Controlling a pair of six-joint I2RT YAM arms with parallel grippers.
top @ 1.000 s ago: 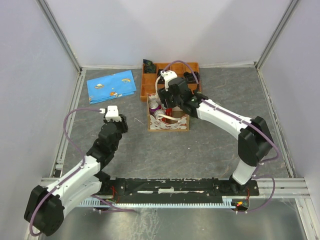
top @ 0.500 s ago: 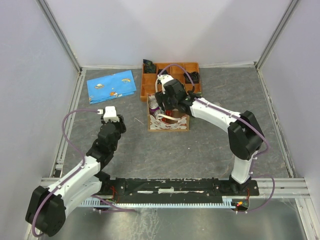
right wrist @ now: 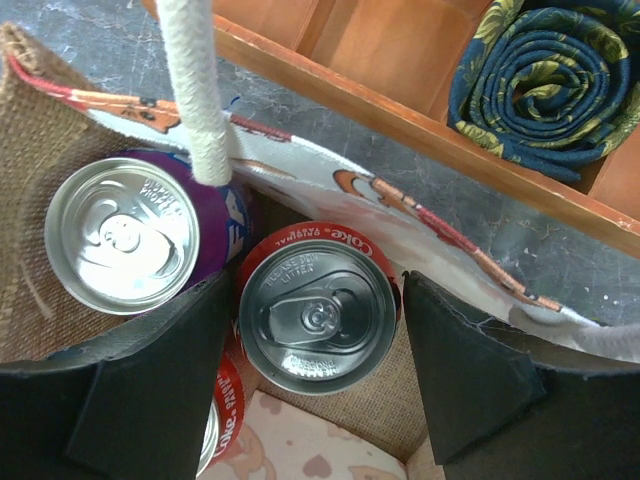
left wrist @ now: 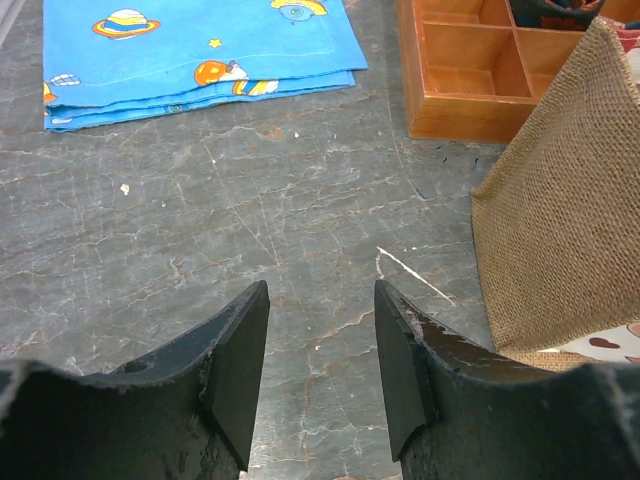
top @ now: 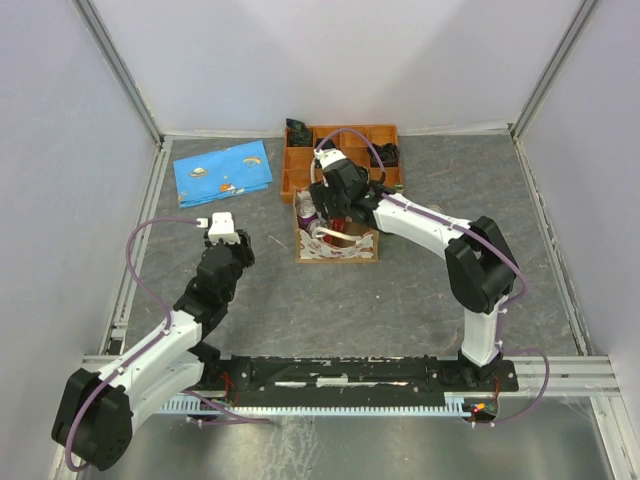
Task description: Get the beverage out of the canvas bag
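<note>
Red cola can with silver pull-tab top (right wrist: 318, 320): upright inside the small cream canvas bag with red-patterned trim (top: 337, 243), which sits mid-table, just below the orange wooden compartment tray (top: 300, 160) in the top view. In the right wrist view the can is at frame centre. A purple can (right wrist: 125, 235) is pressed against it at left, and the edge of another red can (right wrist: 228, 415) shows at lower left. White rope handle (right wrist: 195, 90) crosses the purple can's upper rim.

Right gripper (right wrist: 315, 300): lowered into the bag mouth, jaws spread wide, one on either side of the red can, nothing clamped. Contact with the can's wall cannot be told.

Step, as judged: reach done, grasp pending. Next move calls for closing squarely on the red can without pinching the purple one or the handle, then a straight lift clear of the bag's rim.

Outward: rolled dark-blue patterned cloth (right wrist: 535, 80) in a tray compartment, upper right. Left gripper (left wrist: 320, 360) hangs over bare grey marbled table (left wrist: 200, 220), jaws partly apart, empty, apart from the bag's burlap side. Folded blue planet-print cloth (left wrist: 190, 40) at upper left.
</note>
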